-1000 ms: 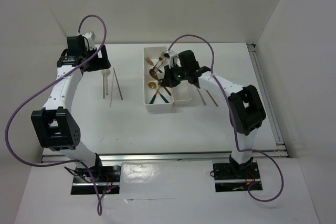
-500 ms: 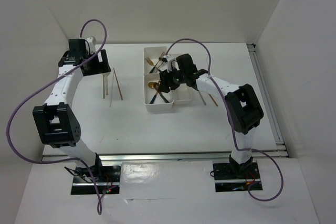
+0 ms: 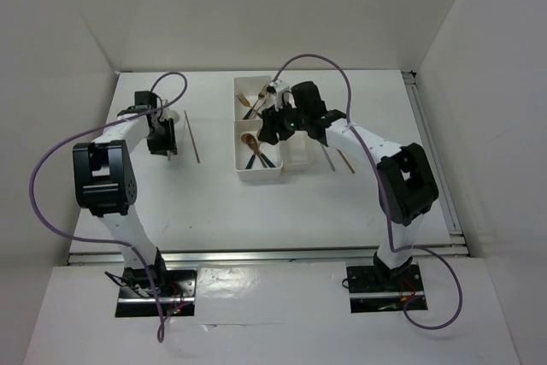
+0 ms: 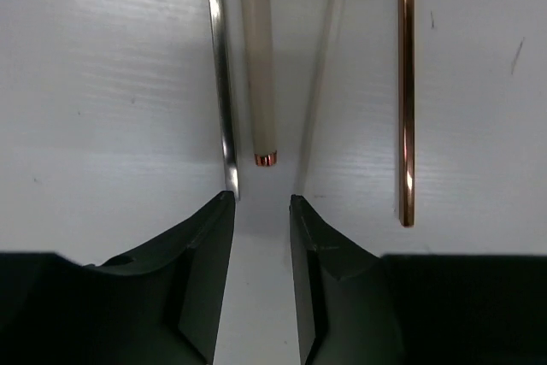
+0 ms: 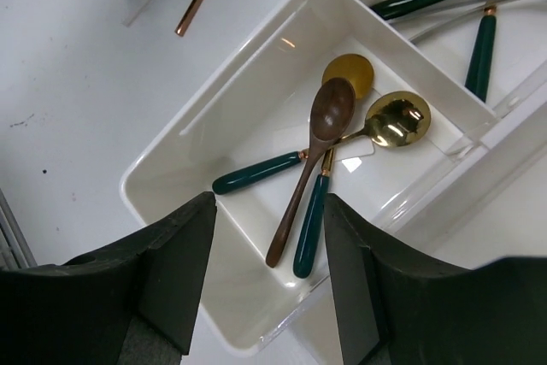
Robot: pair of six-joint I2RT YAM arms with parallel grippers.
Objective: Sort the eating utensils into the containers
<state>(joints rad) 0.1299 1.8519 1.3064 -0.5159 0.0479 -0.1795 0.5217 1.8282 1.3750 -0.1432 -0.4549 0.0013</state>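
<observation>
Chopstick red-ringed tip: left wrist view only.

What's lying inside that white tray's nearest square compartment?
A brown spoon lying across two gold spoons with teal handles. Fingers of the right gripper cover the compartment's near edges.

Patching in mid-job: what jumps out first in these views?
At table centre, a white plastic compartment tray holds a brown wooden spoon lying over two gold-headed, teal-handled spoons, the open right gripper hovering above. On the left, the open left gripper lines up on a cream stick lying among thin silvery and copper-coloured chopsticks.
</observation>
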